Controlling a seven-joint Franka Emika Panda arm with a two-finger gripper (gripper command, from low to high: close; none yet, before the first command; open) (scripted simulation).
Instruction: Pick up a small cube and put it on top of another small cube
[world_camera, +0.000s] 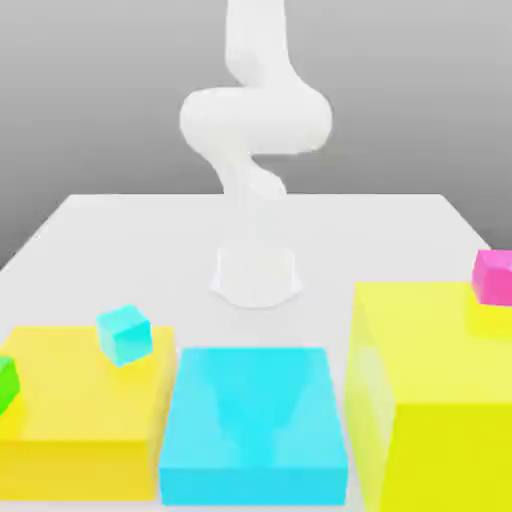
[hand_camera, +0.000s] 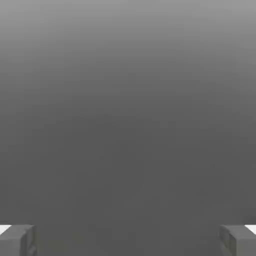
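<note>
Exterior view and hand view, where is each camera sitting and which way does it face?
Exterior view: off the arm, facing the white arm across the blocks: cyan block, pink cube on a yellow block, small cyan cube.
Hand view: on the hand, looking past the open claw at plain grey; two fingertips show.
Shared: nothing I can match.

Soft, even light bathes the white table (world_camera: 400, 225); edges blur throughout, shadows stay faint, and the arm (world_camera: 255, 120) glares pale against a grey backdrop graded light to dark.
</note>
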